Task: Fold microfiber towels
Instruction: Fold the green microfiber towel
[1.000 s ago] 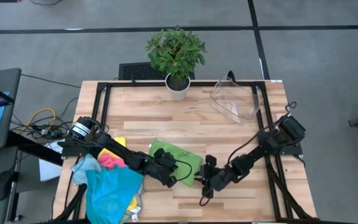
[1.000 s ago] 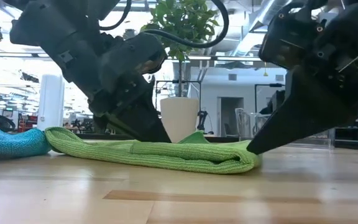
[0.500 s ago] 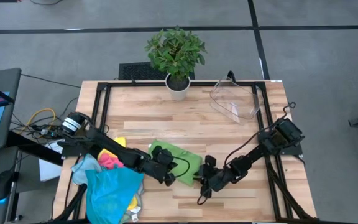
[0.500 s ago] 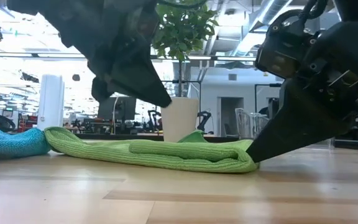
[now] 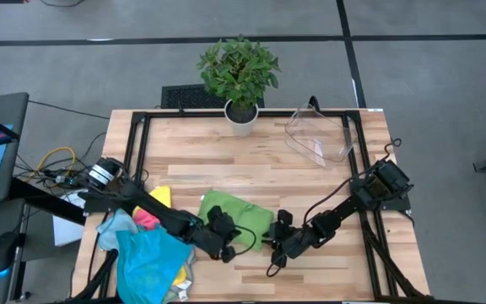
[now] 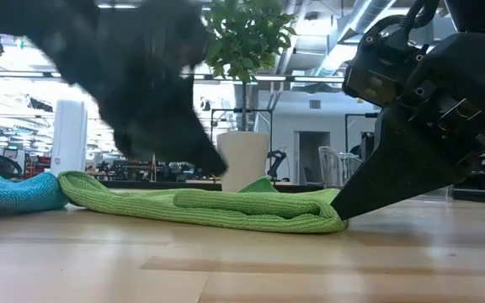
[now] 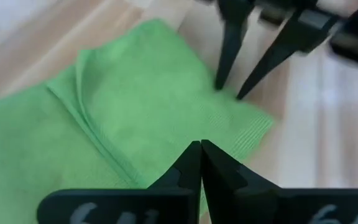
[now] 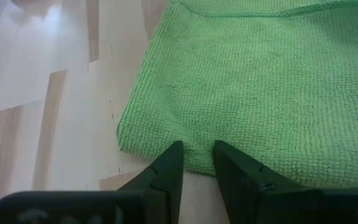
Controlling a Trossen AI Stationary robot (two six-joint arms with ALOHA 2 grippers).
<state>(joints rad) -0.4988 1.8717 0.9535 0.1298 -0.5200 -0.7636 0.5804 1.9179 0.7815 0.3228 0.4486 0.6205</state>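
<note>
Right end effector point(image 8: 194, 165) pins green towel's point(image 8: 272, 87) edge — left above.

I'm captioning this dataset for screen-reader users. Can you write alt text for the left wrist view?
A folded bright green towel lies on the wooden table, seen past the left gripper, whose two dark fingers are shut tip to tip above it. Beyond it, the right gripper touches the towel's far edge with its fingers slightly apart.
</note>
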